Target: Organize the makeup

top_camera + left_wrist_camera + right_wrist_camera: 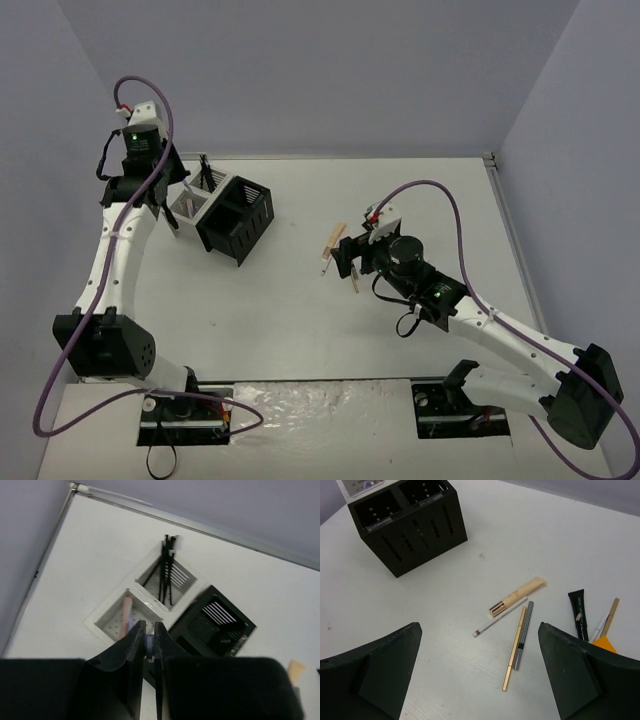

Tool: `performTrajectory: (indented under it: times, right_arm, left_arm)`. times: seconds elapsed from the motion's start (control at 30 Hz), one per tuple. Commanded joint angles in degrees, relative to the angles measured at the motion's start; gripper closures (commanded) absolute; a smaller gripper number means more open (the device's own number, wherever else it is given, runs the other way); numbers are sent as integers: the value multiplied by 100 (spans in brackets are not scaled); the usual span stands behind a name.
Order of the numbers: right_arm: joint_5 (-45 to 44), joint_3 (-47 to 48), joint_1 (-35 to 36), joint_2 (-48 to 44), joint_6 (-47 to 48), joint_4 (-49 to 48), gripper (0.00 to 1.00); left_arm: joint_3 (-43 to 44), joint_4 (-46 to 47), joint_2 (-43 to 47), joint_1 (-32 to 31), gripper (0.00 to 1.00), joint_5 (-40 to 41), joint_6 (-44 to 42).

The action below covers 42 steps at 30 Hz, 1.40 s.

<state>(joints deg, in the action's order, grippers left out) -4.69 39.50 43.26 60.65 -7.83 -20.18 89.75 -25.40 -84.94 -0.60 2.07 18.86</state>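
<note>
While the right gripper (pixel 479 645) is hanging wide open and empty above the makeup (pixel 520 592) on the table (pixel 545 530), I'm aiming to straddle the gold stick (pixel 515 650) squarely; the left gripper (pixel 149 627) is sitting closed.

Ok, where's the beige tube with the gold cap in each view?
Top external: beige gold-capped tube, table centre, right of the black slotted box.
Left wrist: only a beige tip at the lower right edge, likely it.
Right wrist: centre, beside thin pencils.
Shared landmark: the black slotted box.
</note>
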Motion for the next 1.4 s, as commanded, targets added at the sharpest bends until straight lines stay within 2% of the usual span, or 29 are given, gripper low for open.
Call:
performTrajectory:
  times: [0.0,0.3,0.37,0.47,0.63,0.83,1.1,1.37]
  right_arm:
    - [-162,-58,-84,-195,-9,-148,0]
    - [-74,-208,-216,-298,-18,-66,0]
    - [-56,-223,-241,-279,-26,-65,0]
    - [-50,-195,-255,-225,-26,-17,0]
    - [-81,-122,-248,-108,-92,92,0]
    - [-365,11,-281,157,-292,369,1]
    - [-509,221,-678,975,-875,812,10]
    - [-303,506,-898,1892,-1089,896,29]
  left_arm:
    - [354,414,-569,459,100,29,-264]
    - [411,861,-1287,684,99,-41,-257]
    - [398,849,-1347,684,90,-49,-232]
    - [275,835,-1264,684,68,-69,-169]
    - [148,543,-910,684,43,-35,-77]
    - [217,-127,-189,680,30,-91,128]
    - [-466,-636,1139,637,6,-1162,377]
    - [-1895,-626,2332,577,3,-1487,56]
